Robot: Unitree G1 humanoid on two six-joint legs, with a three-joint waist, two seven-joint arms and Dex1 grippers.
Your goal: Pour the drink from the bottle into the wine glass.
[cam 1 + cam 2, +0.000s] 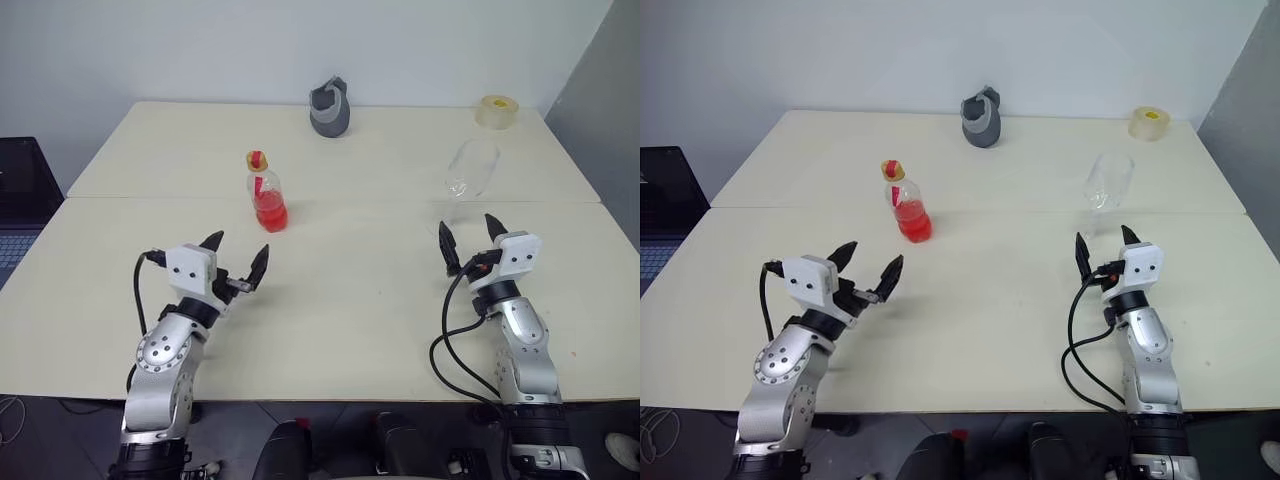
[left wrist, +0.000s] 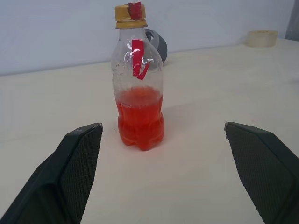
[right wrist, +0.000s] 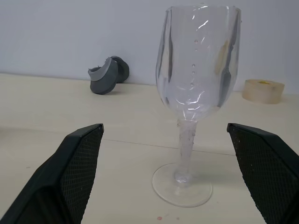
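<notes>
Left wrist view, rounded plastic bottle (image 2: 138, 79), clear

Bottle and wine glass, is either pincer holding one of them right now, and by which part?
Nothing is held. The left pincer is open short of the bottle, and the right pincer is open short of the wine glass; both stand free on the table.

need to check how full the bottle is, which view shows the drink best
The left wrist view: the bottle stands upright and close between the open left gripper's fingers, the drink filling its lower part. Both eye views show it small on the table. The right wrist view faces the wine glass instead.
</notes>
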